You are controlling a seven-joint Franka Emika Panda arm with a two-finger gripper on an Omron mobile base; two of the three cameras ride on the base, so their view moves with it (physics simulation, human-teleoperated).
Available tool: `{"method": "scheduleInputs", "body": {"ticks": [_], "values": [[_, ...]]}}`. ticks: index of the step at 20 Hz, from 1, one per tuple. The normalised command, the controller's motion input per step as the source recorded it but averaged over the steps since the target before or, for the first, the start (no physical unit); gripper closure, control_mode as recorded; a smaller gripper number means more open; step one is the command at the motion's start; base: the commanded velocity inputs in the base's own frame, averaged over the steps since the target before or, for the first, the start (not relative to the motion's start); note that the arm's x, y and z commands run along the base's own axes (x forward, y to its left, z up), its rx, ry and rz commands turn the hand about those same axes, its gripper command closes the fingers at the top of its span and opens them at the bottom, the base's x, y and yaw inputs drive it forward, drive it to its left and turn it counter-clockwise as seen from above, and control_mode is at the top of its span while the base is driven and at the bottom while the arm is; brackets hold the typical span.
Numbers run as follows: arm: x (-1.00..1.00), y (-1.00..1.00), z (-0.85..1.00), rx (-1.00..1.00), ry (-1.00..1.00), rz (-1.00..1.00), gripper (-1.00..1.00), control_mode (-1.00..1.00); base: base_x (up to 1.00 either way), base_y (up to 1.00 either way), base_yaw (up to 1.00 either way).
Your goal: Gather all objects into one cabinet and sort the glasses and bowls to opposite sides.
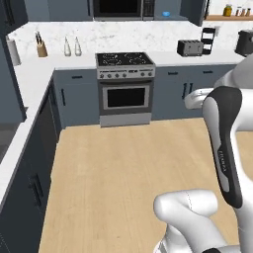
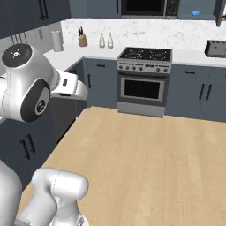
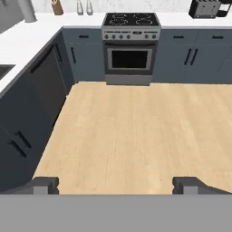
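The gripper [image 3: 116, 185] hangs wide apart and empty over the bare floor [image 3: 136, 131]. Judged step: searching; next, drive toward the blue cup [image 1: 166, 14] at the frame's top.

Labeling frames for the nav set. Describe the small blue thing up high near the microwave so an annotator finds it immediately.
Start at the stove on the far wall and look up to the black microwave above it. Just right of the microwave, in the open upper compartment, sits a small bright-blue cup. It is the only vivid blue item there; the surrounding cabinetry is dull slate.
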Motion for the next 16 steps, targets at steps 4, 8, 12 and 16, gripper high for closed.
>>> {"method": "scheduleInputs", "body": {"ticks": [4, 8, 12, 16], "values": [[0.0, 0.0, 0.0, 0.0, 0.0, 0.0, -1.0, 1.0, 0.21, -0.01, 0.0], [0.0, 0.0, 0.0, 0.0, 0.0, 0.0, -1.0, 1.0, 0.94, -0.42, -0.08], [0.0, 0.0, 0.0, 0.0, 0.0, 0.0, -1.0, 1.0, 1.0, -0.65, -0.1], [0.0, 0.0, 0.0, 0.0, 0.0, 0.0, -1.0, 1.0, 1.0, -0.52, -0.11]]}}
